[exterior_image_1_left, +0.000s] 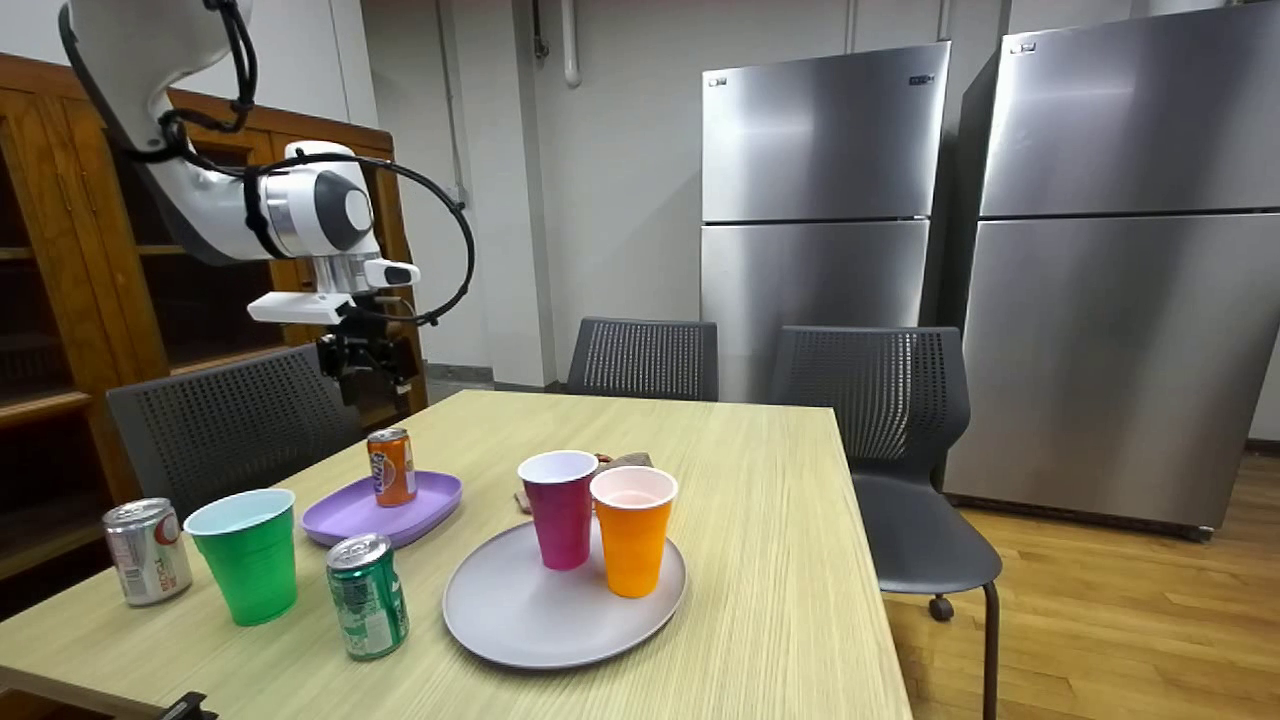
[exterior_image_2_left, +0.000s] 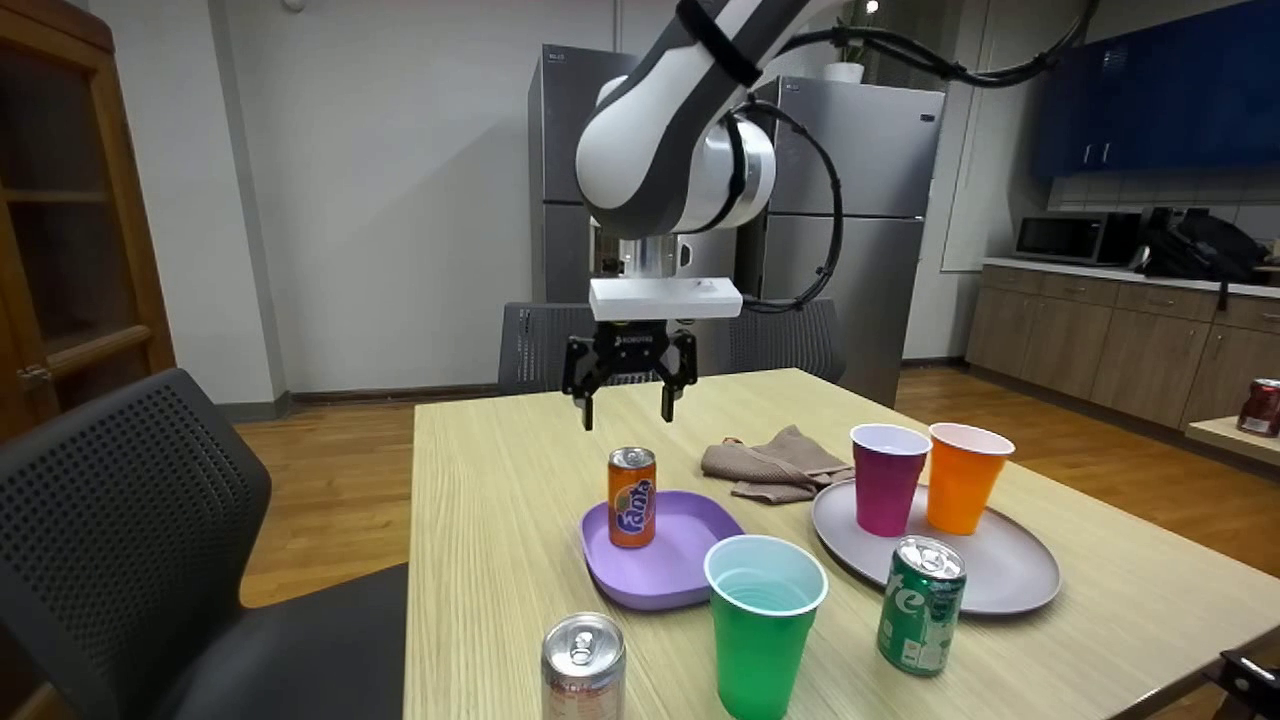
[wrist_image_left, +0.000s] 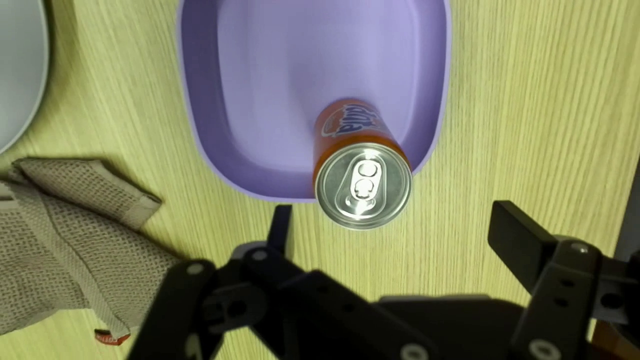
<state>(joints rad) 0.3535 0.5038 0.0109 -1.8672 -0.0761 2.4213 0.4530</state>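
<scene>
Subject: the orange can (exterior_image_2_left: 632, 500) stands upright inside the purple plate (exterior_image_2_left: 690, 568), off centre; its flat base on the plate's level floor appears to be what keeps it steady, the raised rim serving as a fence. My hand (exterior_image_2_left: 628, 412) hangs above it, fingers (wrist_image_left: 520, 245) spread well apart, wider than the can by my judgement, holding nothing and touching nothing. The plate rests on the desk (exterior_image_2_left: 490, 570). Near it a brown cloth (exterior_image_2_left: 770, 468) lies bunched, its own folds propping it. On the grey plate (exterior_image_1_left: 510, 612) the maroon cup (exterior_image_1_left: 560, 515) and the orange cup (exterior_image_1_left: 635, 540) stand side by side, mouths up, steadied by nothing but their bases. The green cup (exterior_image_1_left: 247, 565) stands directly on the desk between the green can (exterior_image_1_left: 368, 605) and the silver can (exterior_image_1_left: 148, 555), all three upright, none braced.
</scene>
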